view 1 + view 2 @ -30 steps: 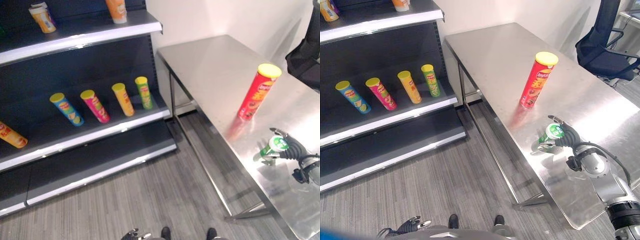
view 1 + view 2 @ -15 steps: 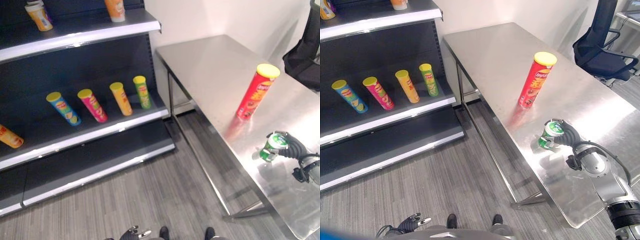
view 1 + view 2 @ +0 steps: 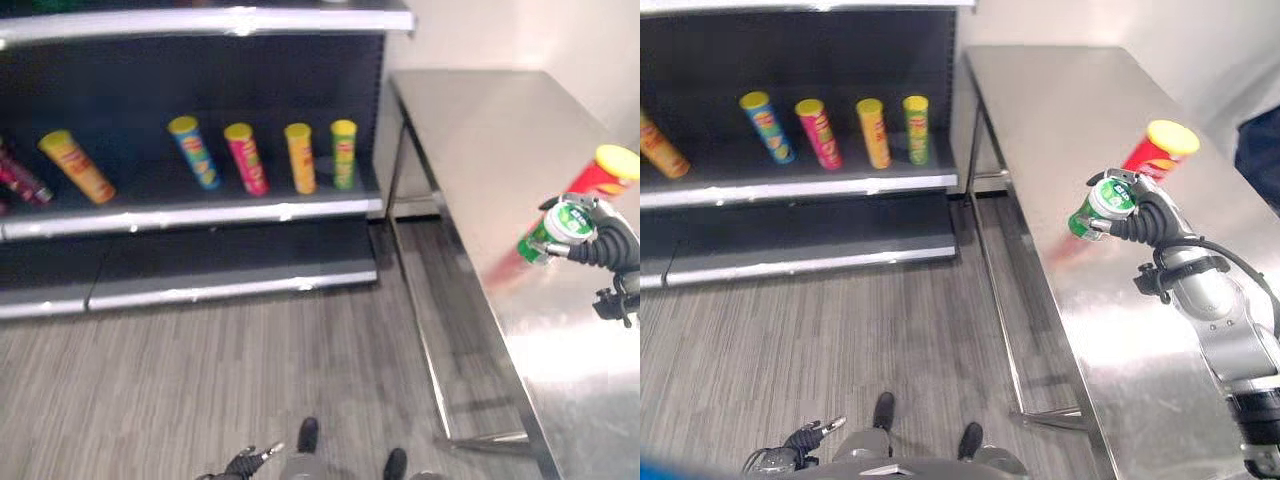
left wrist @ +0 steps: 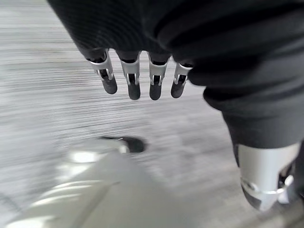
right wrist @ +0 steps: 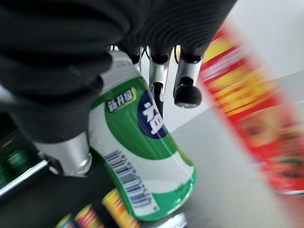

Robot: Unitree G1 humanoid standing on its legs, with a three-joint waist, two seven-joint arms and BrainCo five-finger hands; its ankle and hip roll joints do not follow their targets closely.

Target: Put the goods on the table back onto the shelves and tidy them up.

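My right hand [image 3: 1150,218] is shut on a green-and-white can [image 3: 1096,208], held tilted in the air above the steel table's [image 3: 1160,330] near edge. The right wrist view has the same can [image 5: 142,156] in that hand's fingers [image 5: 186,90]. Just behind the can stands a tall red tube with a yellow lid [image 3: 1160,150] on the table. Several tall tubes, blue [image 3: 193,152], pink [image 3: 245,158], orange [image 3: 299,157] and green [image 3: 343,154], stand in a row on the middle shelf [image 3: 200,212]. My left hand [image 4: 142,78] hangs low over the grey floor, fingers straight and holding nothing.
Another orange tube [image 3: 76,165] leans on the middle shelf further left. The lower shelf [image 3: 220,270] is bare. Grey plank floor lies between shelves and table, and the table's legs [image 3: 990,260] stand beside the shelf end.
The can has been lifted off the table and now sits higher in my right hand. The camera has swung left, so shelves and table have shifted right in both eye views.
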